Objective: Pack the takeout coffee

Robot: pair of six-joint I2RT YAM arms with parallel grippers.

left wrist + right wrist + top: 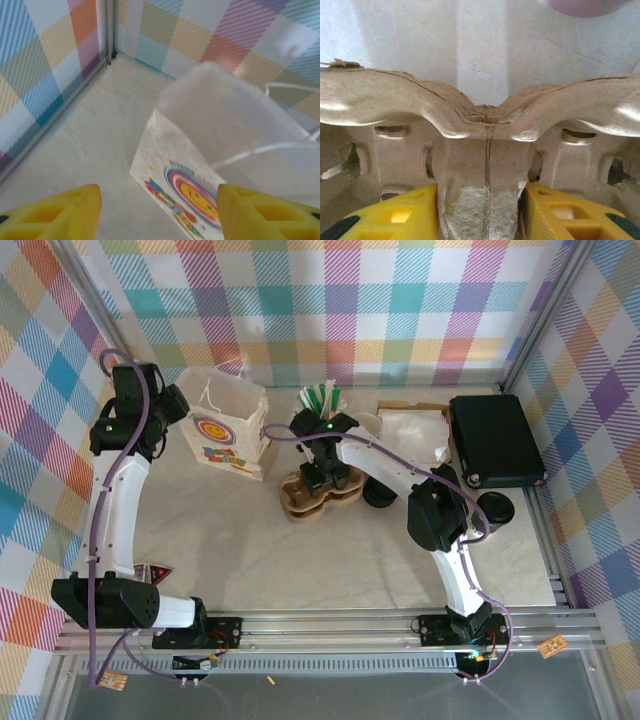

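Right gripper (322,476) is down on the pulp cup carrier (316,498), mid-table, just right of the paper bag (228,430). In the right wrist view its yellow fingers (395,217) straddle the carrier's centre rib (485,165), one on each side. Both inner faces sit flush against the cardboard, so the jaws are partly closed and clamped on that rib. The carrier is held a little above the table (300,560). Takeout coffee (495,508) reads as a black disc on the right side of the table. It is just in front of the black case (495,440) and beside the right arm's elbow, upright, with nothing touching it. It is well apart from the carrier and from both grippers. A second dark round item (378,496) sits just right of the carrier, half hidden under the right forearm, so what it is cannot be told. Left gripper (178,408) is at far left, just beside the bag's left side; whether it touches the bag cannot be told from above. In the left wrist view its fingertips (55,215) are spread wide with nothing between them and bare table and the bag's printed face below. The bag stands upright ahead and to the right, mouth open, with a rainbow smiley print on its face and thin white handles. Behind the carrier are a bundle of green and white sticks (320,398) and a flat tray of white paper (410,425).
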